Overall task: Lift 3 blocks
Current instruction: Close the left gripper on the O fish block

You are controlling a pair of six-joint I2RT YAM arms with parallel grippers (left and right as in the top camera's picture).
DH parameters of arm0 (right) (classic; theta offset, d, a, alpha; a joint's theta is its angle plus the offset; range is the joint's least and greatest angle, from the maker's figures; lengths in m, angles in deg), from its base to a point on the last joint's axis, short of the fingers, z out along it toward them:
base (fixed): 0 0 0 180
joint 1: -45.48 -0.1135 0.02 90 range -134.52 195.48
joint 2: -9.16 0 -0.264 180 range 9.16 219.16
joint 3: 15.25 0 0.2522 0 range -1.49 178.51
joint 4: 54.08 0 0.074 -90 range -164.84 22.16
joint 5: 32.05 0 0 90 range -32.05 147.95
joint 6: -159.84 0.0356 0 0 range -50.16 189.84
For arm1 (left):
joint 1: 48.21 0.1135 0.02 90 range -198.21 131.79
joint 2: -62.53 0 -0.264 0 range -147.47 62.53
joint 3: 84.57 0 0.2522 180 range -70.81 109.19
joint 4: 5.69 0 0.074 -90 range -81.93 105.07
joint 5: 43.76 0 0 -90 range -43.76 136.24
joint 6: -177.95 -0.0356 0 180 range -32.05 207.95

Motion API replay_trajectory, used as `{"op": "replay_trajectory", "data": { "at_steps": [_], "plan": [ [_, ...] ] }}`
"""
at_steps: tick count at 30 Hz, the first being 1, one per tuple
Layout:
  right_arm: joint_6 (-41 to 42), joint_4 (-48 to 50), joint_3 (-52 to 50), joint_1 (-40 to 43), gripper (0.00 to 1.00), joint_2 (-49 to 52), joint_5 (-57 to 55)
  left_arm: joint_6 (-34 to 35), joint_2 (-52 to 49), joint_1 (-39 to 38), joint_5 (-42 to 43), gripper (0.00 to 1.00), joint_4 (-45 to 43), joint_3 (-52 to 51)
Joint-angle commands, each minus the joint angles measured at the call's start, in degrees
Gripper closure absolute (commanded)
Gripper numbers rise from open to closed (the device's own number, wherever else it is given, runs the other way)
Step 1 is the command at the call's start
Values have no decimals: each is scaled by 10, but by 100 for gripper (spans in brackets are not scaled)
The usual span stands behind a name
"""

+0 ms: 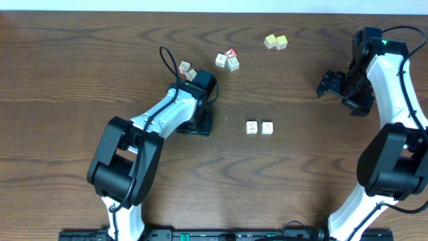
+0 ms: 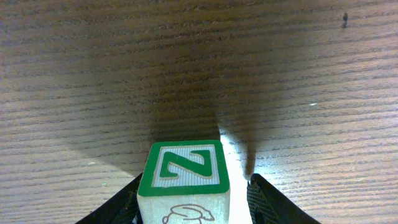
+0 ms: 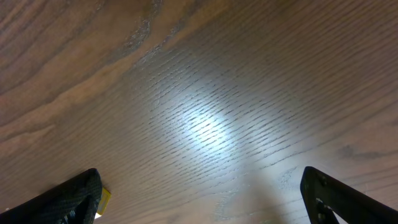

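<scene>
L hand (image 2: 194, 182) is bracketing the N block (image 2: 184, 165), green-edged face showing, bottom centre of L wrist view; fingers apart, not clamped yet, gap showing on its rt side. 2nd block (image 1: 251, 127) & 3rd block (image 1: 267, 127) are sitting just beside each other on bench (image 1: 80, 60), centre of overhead. R hand (image 3: 201, 173) is hovering upper rt, fingers spread wide

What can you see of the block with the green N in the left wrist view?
The N block is a pale wooden cube. Its upper face bears a green N inside a green border; the near face shows a line drawing, cut off by the frame. It stands upright between the fingers of the left gripper, with a gap to one finger.
</scene>
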Motion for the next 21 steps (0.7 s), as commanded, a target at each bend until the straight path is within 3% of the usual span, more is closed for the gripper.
{"op": "replay_trajectory", "data": {
  "at_steps": [1,13,21],
  "plan": [
    [8,0,9,2,1,-19,-3,5,1,1,-7,50,7,1],
    [8,0,9,2,1,-19,-3,35,16,0,33,50,26,12],
    [8,0,9,2,1,-19,-3,35,16,0,166,50,16,12]
  ]
}}
